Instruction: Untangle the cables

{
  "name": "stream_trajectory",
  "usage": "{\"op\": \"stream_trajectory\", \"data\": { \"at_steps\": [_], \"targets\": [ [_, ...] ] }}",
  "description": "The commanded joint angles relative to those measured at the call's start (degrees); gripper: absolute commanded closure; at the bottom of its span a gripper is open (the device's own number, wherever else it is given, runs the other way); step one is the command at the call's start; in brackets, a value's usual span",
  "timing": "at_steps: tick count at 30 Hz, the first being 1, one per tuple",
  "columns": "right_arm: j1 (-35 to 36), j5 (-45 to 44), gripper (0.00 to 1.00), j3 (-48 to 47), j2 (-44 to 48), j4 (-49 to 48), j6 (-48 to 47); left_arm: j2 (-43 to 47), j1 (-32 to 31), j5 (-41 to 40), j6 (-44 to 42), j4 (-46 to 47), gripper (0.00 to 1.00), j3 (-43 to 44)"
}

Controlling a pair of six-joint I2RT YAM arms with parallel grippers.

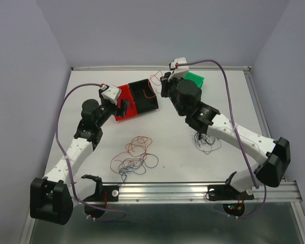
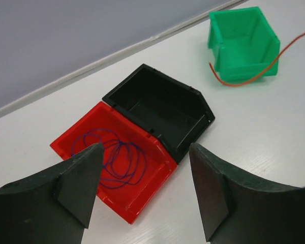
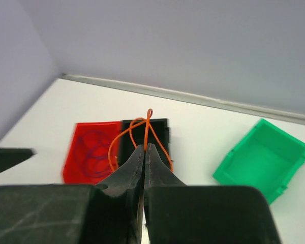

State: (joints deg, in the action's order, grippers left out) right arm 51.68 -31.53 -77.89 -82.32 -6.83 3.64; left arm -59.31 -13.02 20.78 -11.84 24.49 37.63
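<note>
A tangle of red, blue and black cables (image 1: 134,155) lies on the white table near the front. A small black bunch (image 1: 206,141) lies beside the right arm. A blue cable (image 2: 114,160) lies coiled in the red bin (image 2: 157,170). My right gripper (image 3: 145,147) is shut on an orange cable (image 3: 142,127) and holds it above the black bin (image 1: 145,95), the strand looping out past the tips. My left gripper (image 2: 145,190) is open and empty above the near edge of the red bin.
A green bin (image 1: 195,79) stands at the back right, also in the left wrist view (image 2: 244,43) and the right wrist view (image 3: 262,157). The black bin (image 2: 160,109) touches the red bin. A metal rail (image 1: 193,192) runs along the front edge.
</note>
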Motion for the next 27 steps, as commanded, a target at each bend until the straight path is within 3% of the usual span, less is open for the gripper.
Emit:
{"op": "stream_trajectory", "data": {
  "at_steps": [1,6,13,21,27],
  "targets": [
    [-10.79,-4.34,0.99,-4.55,-4.32,0.32,2.32,-0.28,0.36,-6.80,0.32,2.23,0.21,1.75],
    [-20.89,-1.35,1.00,-7.10,-14.16,1.56,6.72,0.07,0.45,-7.06,0.06,2.23,0.21,1.57],
    [-28.20,0.58,1.00,-12.02,-24.71,2.08,10.86,0.77,0.45,-7.24,-0.56,2.84,0.21,0.87],
    [-29.00,-1.96,1.00,-14.57,-32.11,2.70,13.58,1.12,0.45,-7.24,-1.00,2.84,0.21,0.61],
    [-29.00,1.20,0.99,-11.86,-28.17,2.61,14.64,2.36,0.45,-6.71,-1.00,3.11,0.21,0.25]
  ]
}}
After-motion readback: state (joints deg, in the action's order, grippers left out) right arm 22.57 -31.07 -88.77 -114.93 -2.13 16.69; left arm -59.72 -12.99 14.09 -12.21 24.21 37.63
